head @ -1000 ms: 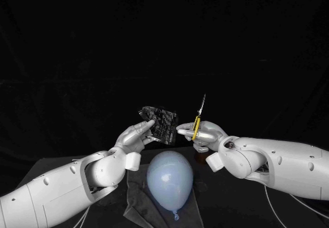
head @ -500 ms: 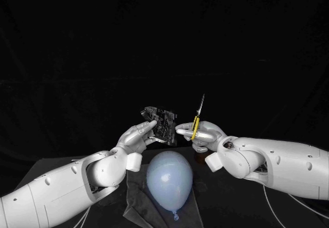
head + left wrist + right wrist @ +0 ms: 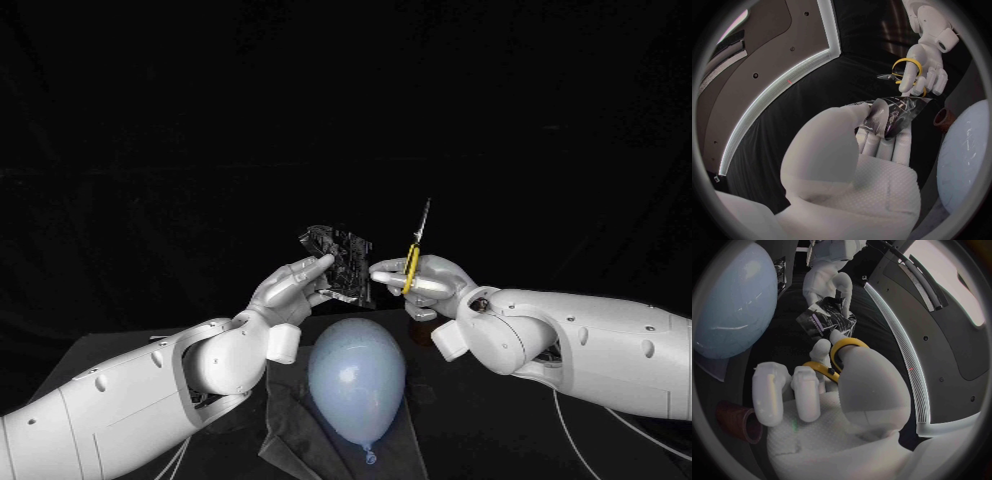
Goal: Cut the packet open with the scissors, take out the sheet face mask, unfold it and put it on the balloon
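The pale blue oval rubber balloon [image 3: 356, 380] lay on a dark grey cloth [image 3: 293, 440] close in front of the robot, its knot pointing towards it. Above it the left hand [image 3: 293, 290] held the dark glossy foil packet [image 3: 342, 260] upright between thumb and fingers. The right hand [image 3: 433, 285], just beside, was closed around the yellow-handled metal scissors [image 3: 417, 250], whose blades pointed up alongside the packet's edge.
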Robot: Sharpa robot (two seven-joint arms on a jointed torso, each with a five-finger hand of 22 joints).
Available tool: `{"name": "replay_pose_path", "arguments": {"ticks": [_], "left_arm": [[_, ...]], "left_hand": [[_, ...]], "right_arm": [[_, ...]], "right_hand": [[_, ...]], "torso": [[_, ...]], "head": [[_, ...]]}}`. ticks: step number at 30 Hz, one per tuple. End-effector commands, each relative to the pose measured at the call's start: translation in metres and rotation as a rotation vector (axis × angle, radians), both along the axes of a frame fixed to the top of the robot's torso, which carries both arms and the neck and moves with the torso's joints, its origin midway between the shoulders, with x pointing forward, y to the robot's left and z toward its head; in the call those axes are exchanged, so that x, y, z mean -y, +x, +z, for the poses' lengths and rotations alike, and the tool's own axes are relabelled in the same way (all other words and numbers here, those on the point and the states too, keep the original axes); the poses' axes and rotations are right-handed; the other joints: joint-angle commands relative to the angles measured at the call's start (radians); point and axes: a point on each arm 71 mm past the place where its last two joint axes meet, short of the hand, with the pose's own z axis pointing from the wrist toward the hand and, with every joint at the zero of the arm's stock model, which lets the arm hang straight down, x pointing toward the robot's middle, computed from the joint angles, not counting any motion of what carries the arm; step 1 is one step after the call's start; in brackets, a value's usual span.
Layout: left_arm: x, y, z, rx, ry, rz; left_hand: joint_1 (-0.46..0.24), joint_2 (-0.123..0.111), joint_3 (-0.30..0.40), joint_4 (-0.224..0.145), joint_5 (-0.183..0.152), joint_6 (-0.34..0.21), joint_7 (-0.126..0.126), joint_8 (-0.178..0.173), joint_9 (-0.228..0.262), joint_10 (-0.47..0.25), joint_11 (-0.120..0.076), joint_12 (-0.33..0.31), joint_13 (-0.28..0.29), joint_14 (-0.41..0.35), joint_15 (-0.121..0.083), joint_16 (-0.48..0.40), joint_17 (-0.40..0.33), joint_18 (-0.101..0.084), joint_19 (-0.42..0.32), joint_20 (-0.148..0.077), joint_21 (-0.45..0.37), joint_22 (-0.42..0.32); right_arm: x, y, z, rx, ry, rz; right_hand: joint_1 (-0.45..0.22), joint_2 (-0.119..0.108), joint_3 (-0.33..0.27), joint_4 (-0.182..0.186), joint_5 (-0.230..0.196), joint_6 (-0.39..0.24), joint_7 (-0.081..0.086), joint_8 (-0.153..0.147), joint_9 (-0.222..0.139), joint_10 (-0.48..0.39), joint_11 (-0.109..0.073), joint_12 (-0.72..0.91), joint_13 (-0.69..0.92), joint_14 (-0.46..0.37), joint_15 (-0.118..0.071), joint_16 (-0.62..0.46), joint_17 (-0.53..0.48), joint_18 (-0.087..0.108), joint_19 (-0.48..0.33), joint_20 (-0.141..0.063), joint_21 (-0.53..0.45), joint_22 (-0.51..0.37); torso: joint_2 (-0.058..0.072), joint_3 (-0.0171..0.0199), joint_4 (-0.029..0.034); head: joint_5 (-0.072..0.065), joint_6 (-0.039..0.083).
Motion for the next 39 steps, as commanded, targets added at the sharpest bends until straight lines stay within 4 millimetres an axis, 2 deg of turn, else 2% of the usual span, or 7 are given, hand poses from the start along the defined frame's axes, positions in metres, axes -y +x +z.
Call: {"name": "replay_pose_path", "arguments": {"ticks": [1, 12, 19, 29, 36, 39], "left_arm": [[0.001, -0.002, 0.004, 0.024, -0.015, -0.028], [-0.005, -0.003, 0.004, 0.033, -0.008, -0.025], [-0.003, -0.003, 0.004, 0.034, -0.007, -0.027], [-0.002, -0.003, 0.004, 0.037, -0.001, -0.03], [0.0, -0.002, 0.003, 0.034, 0.005, -0.034], [0.002, -0.001, 0.003, 0.031, 0.007, -0.037]], "left_hand": [[-0.004, 0.005, 0.001, -0.005, 0.003, 0.001, -0.005, 0.004, 0.002, 0.005, -0.003, -0.002, -0.001, 0.006, -0.002, -0.004, 0.0, 0.015, 0.008, 0.0, -0.001, 0.0], [-0.006, 0.005, 0.001, -0.009, 0.003, 0.003, -0.005, 0.006, 0.004, 0.008, -0.005, -0.002, -0.001, 0.01, -0.003, -0.003, 0.0, 0.015, 0.012, -0.001, -0.001, -0.001], [-0.007, 0.006, 0.001, -0.009, 0.003, 0.004, -0.005, 0.006, 0.004, 0.009, -0.005, -0.002, -0.001, 0.01, -0.004, -0.003, 0.0, 0.015, 0.013, -0.001, 0.0, -0.001], [-0.007, 0.006, 0.001, -0.01, 0.003, 0.004, -0.005, 0.007, 0.004, 0.01, -0.005, -0.002, -0.001, 0.011, -0.004, -0.003, 0.0, 0.015, 0.014, -0.001, 0.0, -0.001], [-0.008, 0.006, 0.001, -0.01, 0.003, 0.004, -0.006, 0.007, 0.004, 0.01, -0.005, -0.002, -0.001, 0.012, -0.004, -0.003, 0.0, 0.015, 0.014, -0.002, 0.0, -0.001], [-0.008, 0.007, 0.001, -0.012, 0.003, 0.005, -0.009, 0.008, 0.005, 0.012, -0.005, -0.002, -0.001, 0.014, -0.005, -0.003, 0.001, 0.015, 0.017, -0.003, 0.0, -0.002]], "right_arm": [[0.0, 0.0, 0.001, 0.008, 0.002, 0.011], [0.006, 0.002, 0.0, 0.006, -0.006, -0.001], [0.004, 0.0, 0.0, 0.006, -0.007, 0.01], [-0.001, -0.004, 0.0, 0.004, 0.001, 0.039], [-0.007, -0.009, 0.001, 0.003, 0.012, 0.063], [-0.008, -0.009, 0.002, 0.006, 0.015, 0.062]], "right_hand": [[0.011, 0.004, -0.007, 0.0, 0.002, -0.216, 0.143, 0.005, 0.002, 0.354, 0.087, 0.946, 0.374, 0.104, 0.007, 0.004, 0.263, -0.008, 0.042, 0.006, -0.001, 0.227], [0.022, 0.012, -0.012, -0.002, 0.002, -0.208, 0.147, 0.007, -0.001, 0.354, 0.09, 0.946, 0.374, 0.104, 0.009, 0.004, 0.263, -0.009, 0.044, 0.009, 0.002, 0.227], [0.027, 0.014, -0.014, -0.004, 0.002, -0.207, 0.147, 0.007, -0.002, 0.354, 0.091, 0.946, 0.374, 0.104, 0.01, 0.004, 0.263, -0.009, 0.044, 0.01, 0.001, 0.227], [0.032, 0.015, -0.016, -0.006, 0.002, -0.203, 0.148, 0.008, -0.003, 0.354, 0.092, 0.946, 0.374, 0.104, 0.011, 0.004, 0.263, -0.009, 0.043, 0.011, 0.001, 0.227], [0.037, 0.022, -0.027, -0.006, 0.002, -0.184, 0.149, 0.014, -0.006, 0.354, 0.093, 0.946, 0.374, 0.104, 0.012, 0.004, 0.263, -0.008, 0.043, 0.013, 0.001, 0.227], [0.039, 0.027, -0.031, -0.004, 0.002, -0.174, 0.15, 0.017, -0.007, 0.354, 0.094, 0.946, 0.374, 0.104, 0.012, 0.004, 0.263, -0.008, 0.043, 0.013, 0.001, 0.227]], "torso": [[0.001, -0.0002, 0.0], [0.0, -0.0001, 0.0006], [0.0, 0.0003, -0.0015], [0.001, 0.0007, -0.0014], [0.001, 0.0002, -0.0013], [0.0, 0.0, 0.0003]], "head": [[0.001, 0.0], [0.001, 0.0], [-0.001, -0.001], [-0.001, -0.002], [-0.005, -0.004], [-0.015, -0.005]]}}
